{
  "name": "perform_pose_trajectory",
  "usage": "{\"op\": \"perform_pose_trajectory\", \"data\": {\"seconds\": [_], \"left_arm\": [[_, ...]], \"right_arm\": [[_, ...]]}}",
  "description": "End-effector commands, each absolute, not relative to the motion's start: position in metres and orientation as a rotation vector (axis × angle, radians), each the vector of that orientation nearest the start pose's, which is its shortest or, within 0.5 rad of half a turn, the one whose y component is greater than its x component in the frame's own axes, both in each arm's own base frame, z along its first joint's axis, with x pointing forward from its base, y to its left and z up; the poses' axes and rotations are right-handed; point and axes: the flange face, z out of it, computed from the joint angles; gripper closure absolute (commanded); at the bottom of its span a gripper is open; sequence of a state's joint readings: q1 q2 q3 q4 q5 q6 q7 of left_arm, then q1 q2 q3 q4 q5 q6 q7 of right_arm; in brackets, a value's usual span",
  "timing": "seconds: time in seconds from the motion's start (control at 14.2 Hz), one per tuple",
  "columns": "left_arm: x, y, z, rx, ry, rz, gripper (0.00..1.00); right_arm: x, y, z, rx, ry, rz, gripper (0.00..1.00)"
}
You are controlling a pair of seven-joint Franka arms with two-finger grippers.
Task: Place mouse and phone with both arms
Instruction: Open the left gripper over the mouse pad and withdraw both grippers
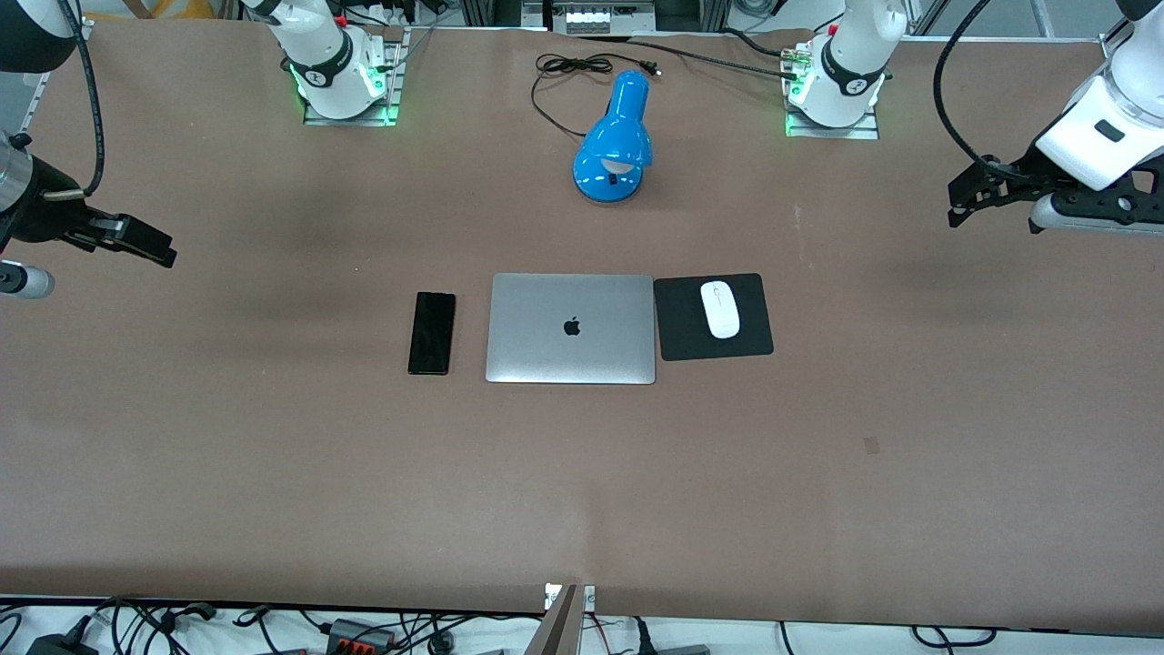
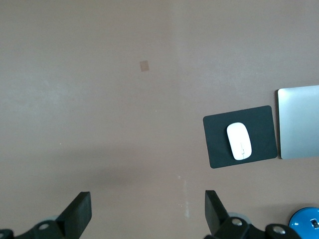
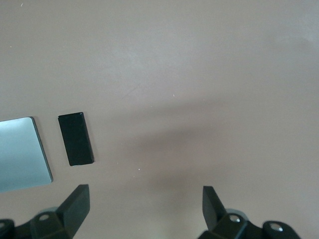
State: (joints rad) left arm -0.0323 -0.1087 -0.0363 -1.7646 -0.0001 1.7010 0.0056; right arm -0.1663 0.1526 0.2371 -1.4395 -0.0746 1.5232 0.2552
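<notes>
On the brown worktop [image 1: 273,455] a row lies flat: the phone [image 1: 432,333] toward the right arm's end, a closed silver laptop [image 1: 571,328] beside it, then a black mouse mat [image 1: 713,317] carrying the mouse [image 1: 720,309]. Farther off stands a blue desk lamp [image 1: 616,138]. Left gripper [image 2: 147,211] and right gripper [image 3: 144,205] hover over bare worktop at their own ends — jaws spread, holding nothing.

One mouse [image 1: 720,308], one phone [image 1: 432,332], one laptop [image 1: 571,328], one mat [image 1: 755,338], one lamp [image 1: 615,138].

Robotics lab: two white jointed arms [image 1: 318,55] bolted to brown-covered table [image 1: 273,455], cables & power adapters [image 1: 364,632] along edge.
</notes>
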Motion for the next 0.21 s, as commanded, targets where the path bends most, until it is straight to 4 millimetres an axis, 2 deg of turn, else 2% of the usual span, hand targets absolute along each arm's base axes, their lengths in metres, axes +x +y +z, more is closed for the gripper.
{"op": "perform_pose_trajectory", "data": {"seconds": [0.0,0.14], "left_arm": [[0.5347,-0.0347,0.6163,-3.13,0.123,-0.034,0.0],[0.5422,-0.0335,0.6199,-3.127,0.13,-0.017,0.0]], "right_arm": [[0.5926,0.0239,0.5976,-3.162,0.273,0.091,0.0],[0.5919,0.0239,0.5971,-3.162,0.281,0.101,0.0]]}}
